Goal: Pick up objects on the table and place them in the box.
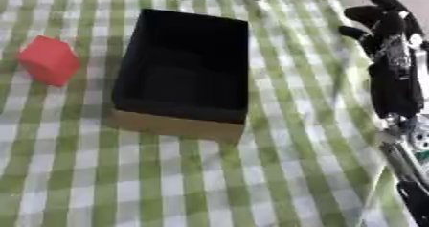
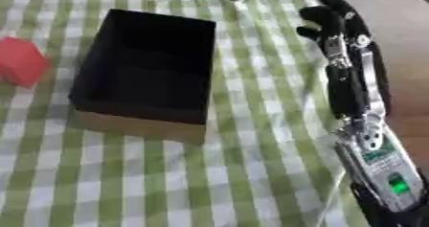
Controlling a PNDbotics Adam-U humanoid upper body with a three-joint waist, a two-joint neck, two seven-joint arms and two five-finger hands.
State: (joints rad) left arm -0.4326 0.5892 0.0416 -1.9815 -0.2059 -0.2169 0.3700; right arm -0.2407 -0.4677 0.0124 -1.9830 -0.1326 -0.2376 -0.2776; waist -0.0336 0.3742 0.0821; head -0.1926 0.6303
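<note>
A red cube [image 1: 49,60] lies on the green-and-white checked cloth at the left, a short way from the box. The box [image 1: 180,125] stands in the middle, open at the top, black inside with a brown cardboard front wall; I see nothing in it. My right hand [image 2: 344,85] hovers over the table's right edge, well to the right of the box, with its dark fingers [image 2: 322,17] stretched away from me and holding nothing. My left hand shows in no view.
The checked cloth [image 1: 167,183] covers the table in front of the box and to both sides. A brown surface [image 2: 406,53] lies beyond the cloth's right edge, under my right forearm.
</note>
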